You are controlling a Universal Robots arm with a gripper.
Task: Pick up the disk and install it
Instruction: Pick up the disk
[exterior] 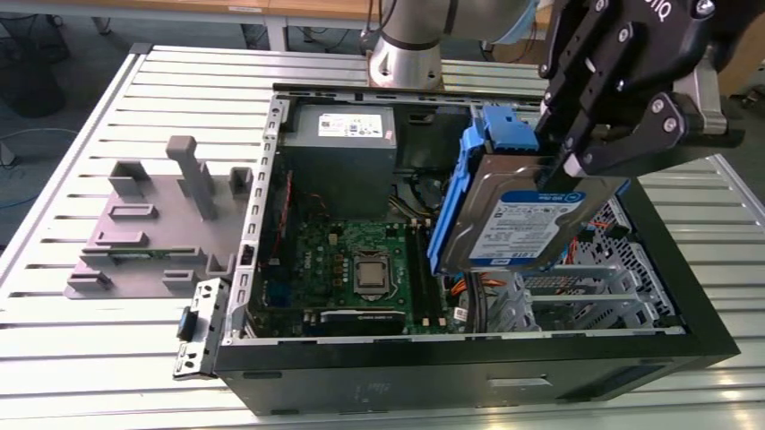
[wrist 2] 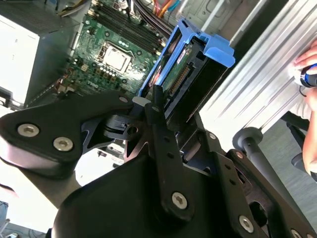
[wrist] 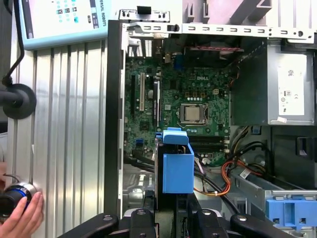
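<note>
1. The disk (exterior: 522, 224) is pinched at its upper edge by the claw (exterior: 564, 168), whose fingers are pressed onto it from both sides.
2. It is carried steeply tilted, almost on edge, above the open computer case (exterior: 478, 345) and over the metal drive cage (exterior: 586, 287) inside that case.
3. In the first wrist view its blue carrier bracket (wrist: 177, 168) is seen end-on, hanging above the motherboard (wrist: 188, 109) on the case floor.
4. The pick-up is judged complete.
5. Installation is judged not yet done: the disk appears unseated, raised above the cage inside the case.
</note>
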